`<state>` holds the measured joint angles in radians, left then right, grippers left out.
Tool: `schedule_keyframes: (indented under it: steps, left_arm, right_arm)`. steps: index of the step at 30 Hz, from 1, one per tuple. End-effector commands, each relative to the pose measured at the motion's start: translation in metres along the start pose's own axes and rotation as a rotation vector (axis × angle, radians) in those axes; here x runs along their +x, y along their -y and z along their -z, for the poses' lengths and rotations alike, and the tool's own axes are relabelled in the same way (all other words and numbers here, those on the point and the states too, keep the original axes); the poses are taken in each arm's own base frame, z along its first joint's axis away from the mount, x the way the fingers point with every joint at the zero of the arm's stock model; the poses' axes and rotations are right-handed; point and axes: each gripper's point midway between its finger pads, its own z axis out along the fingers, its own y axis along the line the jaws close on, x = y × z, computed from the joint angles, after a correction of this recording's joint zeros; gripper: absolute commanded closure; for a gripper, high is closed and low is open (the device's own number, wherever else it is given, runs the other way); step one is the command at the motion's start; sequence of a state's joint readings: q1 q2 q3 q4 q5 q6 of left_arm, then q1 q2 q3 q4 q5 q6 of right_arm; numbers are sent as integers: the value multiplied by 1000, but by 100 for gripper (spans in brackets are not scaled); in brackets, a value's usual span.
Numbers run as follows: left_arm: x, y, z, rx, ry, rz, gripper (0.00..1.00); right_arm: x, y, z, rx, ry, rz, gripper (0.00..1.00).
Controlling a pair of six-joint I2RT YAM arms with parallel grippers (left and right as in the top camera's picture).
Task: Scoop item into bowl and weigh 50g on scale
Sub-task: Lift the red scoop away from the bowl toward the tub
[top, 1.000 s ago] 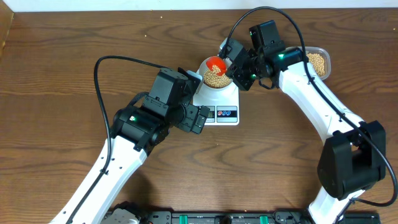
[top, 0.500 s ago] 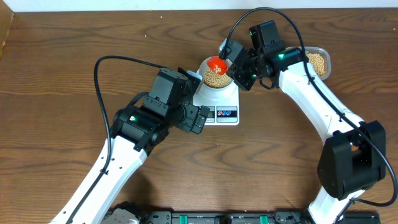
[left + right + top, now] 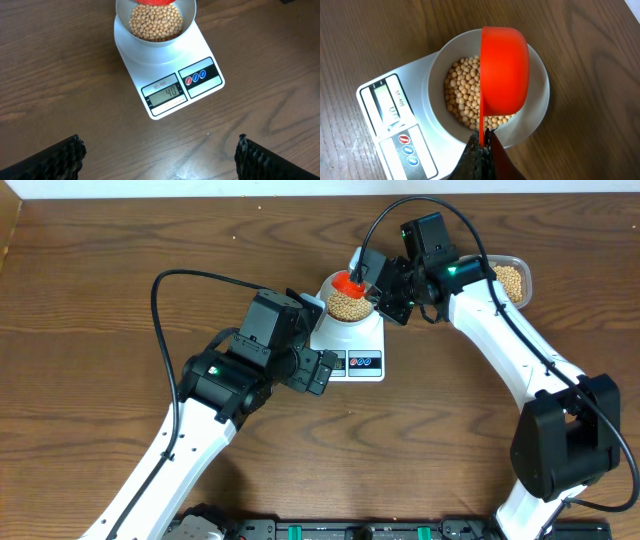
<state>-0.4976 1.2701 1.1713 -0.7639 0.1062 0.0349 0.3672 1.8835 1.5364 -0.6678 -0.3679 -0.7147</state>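
Over the flat white kitchen scale (image 3: 410, 70), pinching the thin handle of a glossy orange plastic scoop (image 3: 504, 70) in the shut right gripper (image 3: 481, 146), tipping it on edge above the smooth round white bowl (image 3: 539, 105) and hiding its hollow. Covering part of the small round tan soybeans (image 3: 462, 92) lying in that bowl. Spreading the left gripper (image 3: 160, 162) wide and empty near the scale's front, cutting its ribbed black fingers (image 3: 50, 160) off at the frame edge. Half hiding the clear tub (image 3: 527, 280) behind the right arm (image 3: 500, 330).

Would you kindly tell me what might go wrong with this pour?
Overshoot: the scale shows about 40 on its display, and the orange scoop in the right gripper is tipped steeply over the bowl. Beans could also bounce past the rim, or the scoop could brush the bowl and skew the reading.
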Motion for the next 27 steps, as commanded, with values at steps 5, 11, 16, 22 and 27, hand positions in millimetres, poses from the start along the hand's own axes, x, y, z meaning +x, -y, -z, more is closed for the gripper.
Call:
schedule_keyframes:
  steps: [5,11,16,22,27]
  left_arm:
    - [3,0,-3,4,-17,-11,2]
    - [3,0,-3,4,-17,-11,2]
    - [3,0,-3,4,-17,-11,2]
    - [3,0,-3,4,-17,-11,2]
    - [3,0,-3,4,-17,-11,2]
  right_arm:
    - [-18,5,17,31,49,16,99]
    - [-23,17,38,74,89,-134,99]
    - [-24,36,76,144,141,-241,99]
    - [-15,50,117,168,193,-325,99]
    - [18,71,139,201,186,-524,99]
